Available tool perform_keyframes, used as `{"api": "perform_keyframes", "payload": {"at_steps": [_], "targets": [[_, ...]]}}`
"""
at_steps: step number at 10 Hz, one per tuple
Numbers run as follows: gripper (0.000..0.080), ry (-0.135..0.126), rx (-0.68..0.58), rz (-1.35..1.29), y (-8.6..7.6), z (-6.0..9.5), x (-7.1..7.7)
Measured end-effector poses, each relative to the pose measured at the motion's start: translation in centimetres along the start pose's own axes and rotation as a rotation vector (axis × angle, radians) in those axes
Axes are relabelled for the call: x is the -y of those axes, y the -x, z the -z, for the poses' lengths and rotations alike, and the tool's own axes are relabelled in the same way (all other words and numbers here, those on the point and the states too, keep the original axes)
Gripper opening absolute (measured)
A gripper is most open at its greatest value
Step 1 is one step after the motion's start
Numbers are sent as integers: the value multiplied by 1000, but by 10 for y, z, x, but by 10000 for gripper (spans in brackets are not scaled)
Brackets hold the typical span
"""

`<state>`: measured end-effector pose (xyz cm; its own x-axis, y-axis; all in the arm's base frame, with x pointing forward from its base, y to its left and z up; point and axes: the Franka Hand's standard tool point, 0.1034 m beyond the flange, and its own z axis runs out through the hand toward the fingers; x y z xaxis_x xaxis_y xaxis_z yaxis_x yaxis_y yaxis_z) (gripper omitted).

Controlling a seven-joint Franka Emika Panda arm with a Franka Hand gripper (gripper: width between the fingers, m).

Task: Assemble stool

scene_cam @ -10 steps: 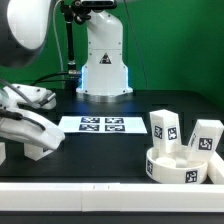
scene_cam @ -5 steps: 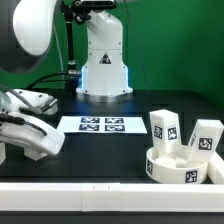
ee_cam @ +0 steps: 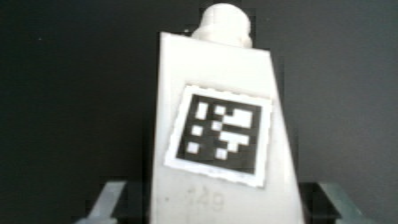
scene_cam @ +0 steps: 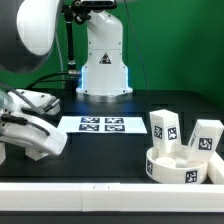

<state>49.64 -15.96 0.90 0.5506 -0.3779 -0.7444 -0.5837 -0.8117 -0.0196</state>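
Since a second ago, the arm has drifted slightly toward the exterior view's right at the table's (scene_cam: 100, 150) near edge, its jaws closing. Well away from the gripper (ee_cam: 214, 200) toward the exterior view's right sits the round seat (scene_cam: 178, 165), two legs standing in it. Closed fingers (ee_cam: 111, 200) clamp a tagged leg block (ee_cam: 217, 120) between them.

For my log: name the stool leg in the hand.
The leg between the hand's fingers in the wrist view; the other two legs stand in the seat.

Even bright light, wrist view soft, slightly blurred
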Motion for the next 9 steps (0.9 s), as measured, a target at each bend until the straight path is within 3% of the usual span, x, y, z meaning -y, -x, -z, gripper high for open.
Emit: {"api": "perform_keyframes", "payload": {"at_steps": [1,2,3,6,9], "targets": [[325,3,-5,10,3,3,6],[325,10,-8,24,13,13,17],[325,20,8,42,35,27,36],[327,28,1,-32,60,46,69],[327,24,-53,-27,52,49,74]]}}
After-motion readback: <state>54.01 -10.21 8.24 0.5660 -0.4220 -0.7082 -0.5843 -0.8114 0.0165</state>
